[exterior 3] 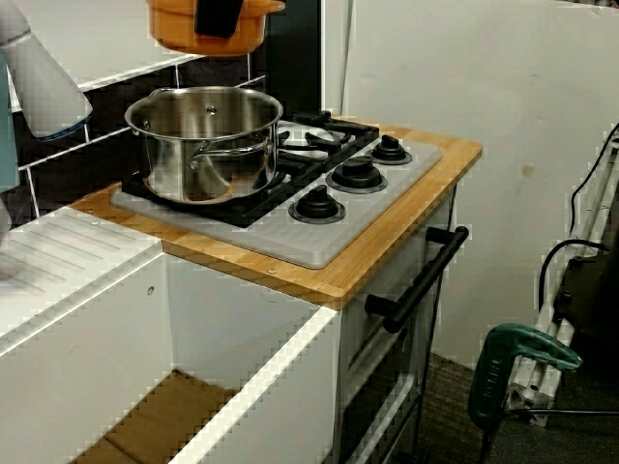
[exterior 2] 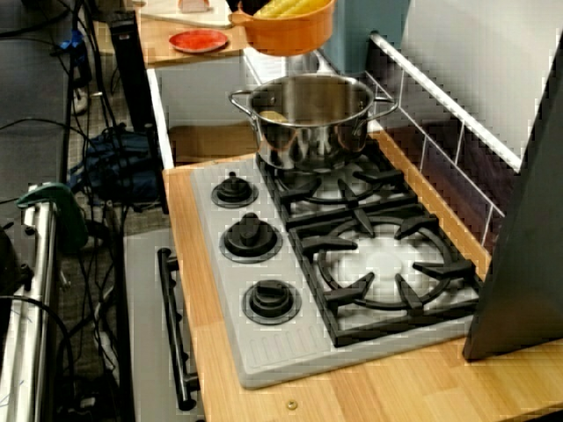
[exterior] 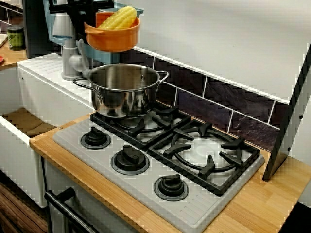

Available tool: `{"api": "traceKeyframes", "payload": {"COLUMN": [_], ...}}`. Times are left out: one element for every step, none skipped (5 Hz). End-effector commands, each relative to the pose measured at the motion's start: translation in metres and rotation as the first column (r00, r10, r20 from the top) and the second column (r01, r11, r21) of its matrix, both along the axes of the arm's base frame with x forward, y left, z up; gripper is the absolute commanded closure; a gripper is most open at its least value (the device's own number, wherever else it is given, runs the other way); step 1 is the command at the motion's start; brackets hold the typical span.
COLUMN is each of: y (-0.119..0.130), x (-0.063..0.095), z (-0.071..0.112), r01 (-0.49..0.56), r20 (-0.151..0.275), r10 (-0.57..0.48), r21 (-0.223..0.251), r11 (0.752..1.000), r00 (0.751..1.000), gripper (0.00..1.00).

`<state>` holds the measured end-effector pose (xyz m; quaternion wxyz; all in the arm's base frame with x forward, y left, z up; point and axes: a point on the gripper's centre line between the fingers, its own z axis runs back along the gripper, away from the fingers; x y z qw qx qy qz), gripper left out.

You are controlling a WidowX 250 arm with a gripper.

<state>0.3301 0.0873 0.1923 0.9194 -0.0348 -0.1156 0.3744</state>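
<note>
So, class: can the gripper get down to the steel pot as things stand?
Probably yes: the gripper, shut on the orange bowl of corn, hangs above the lidless steel pot with only air beneath the bowl.

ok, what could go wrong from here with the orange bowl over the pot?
1. The yellow corn cob sticks up above the rim of the round orange bowl; any tilt could roll it out.
2. The black gripper seems to pinch only one edge of the bowl, so it might slip onto the shiny steel pot below.

pot (exterior: 124,94): glossy metal | bowl (exterior: 114,40): glossy plastic | counter (exterior: 265,204): matt wood
</note>
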Motion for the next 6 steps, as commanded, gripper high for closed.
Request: {"api": "traceKeyframes", "payload": {"y": [0.014, 0.013, 0.007, -0.005, -0.019, -0.036], "x": [0.005, 0.008, 0.012, 0.017, 0.019, 0.020], "z": [0.013, 0.009, 0.010, 0.010, 0.011, 0.010], "r01": [-0.018, -0.014, 0.009, 0.045, 0.077, 0.119], "r20": [0.046, 0.034, 0.028, 0.022, 0.016, 0.011], "r10": [0.018, 0.013, -0.009, -0.046, -0.078, -0.119], "r21": [0.011, 0.009, 0.012, 0.024, 0.027, 0.036], "r11": [1.000, 1.000, 1.000, 0.999, 0.997, 0.992], "r00": [0.999, 0.999, 1.000, 0.999, 0.997, 0.993], "gripper": [1.00, 1.00, 1.00, 1.00, 1.00, 1.00]}}
